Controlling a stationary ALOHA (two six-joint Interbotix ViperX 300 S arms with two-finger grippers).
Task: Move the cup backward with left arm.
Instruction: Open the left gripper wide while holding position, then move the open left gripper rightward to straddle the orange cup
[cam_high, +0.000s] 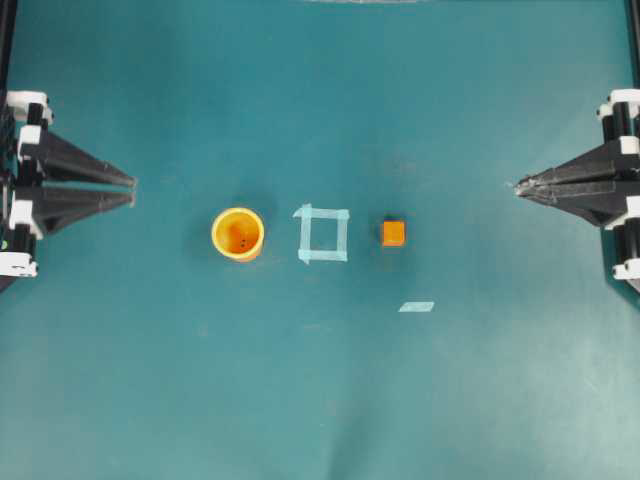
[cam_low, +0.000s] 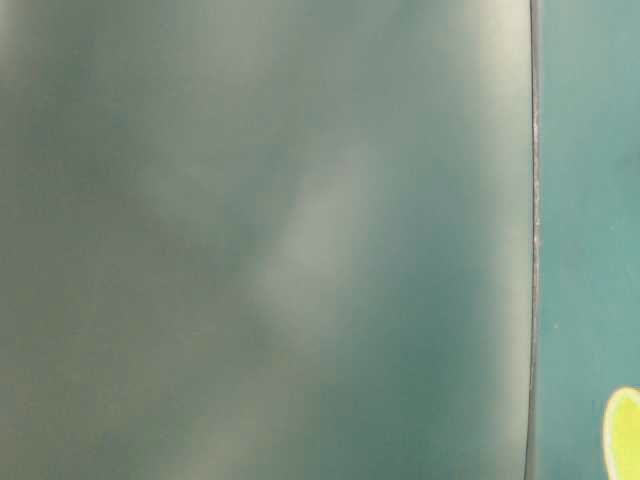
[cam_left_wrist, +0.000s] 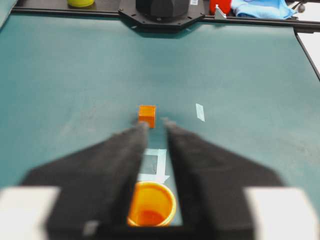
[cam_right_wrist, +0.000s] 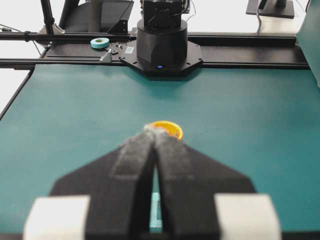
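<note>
**Cup sitting alone, left end effector parted at the edge**

The cup (cam_high: 238, 233) is standing upright on the green tabletop (cam_high: 320, 400), left of centre in the overhead view, its yellow rim ringing a darker orange inside. Nothing is touching it. Just to its right a square of pale tape (cam_high: 323, 233) is lying flat on the tabletop, and beyond that square the small orange cube (cam_high: 393, 233) is sitting, with a loose strip of tape (cam_high: 416, 306) lying below and to the right of the cube.

Over at the left edge, the left end effector (cam_high: 133, 190) is hanging well apart from the cup, its two black prongs pointing inward with a clear gap showing between their tips. It is parted and holding nothing. From the left wrist view, the cup is showing low down in the gap between the prongs, with the tape square and cube lined up beyond it.

At the right edge, the right end effector (cam_high: 518, 186) is sitting with its prongs pressed tip to tip, closed on nothing, well away from the cube.

The table-level view is giving only a blurred green surface and a sliver of yellow at the lower right corner.
</note>
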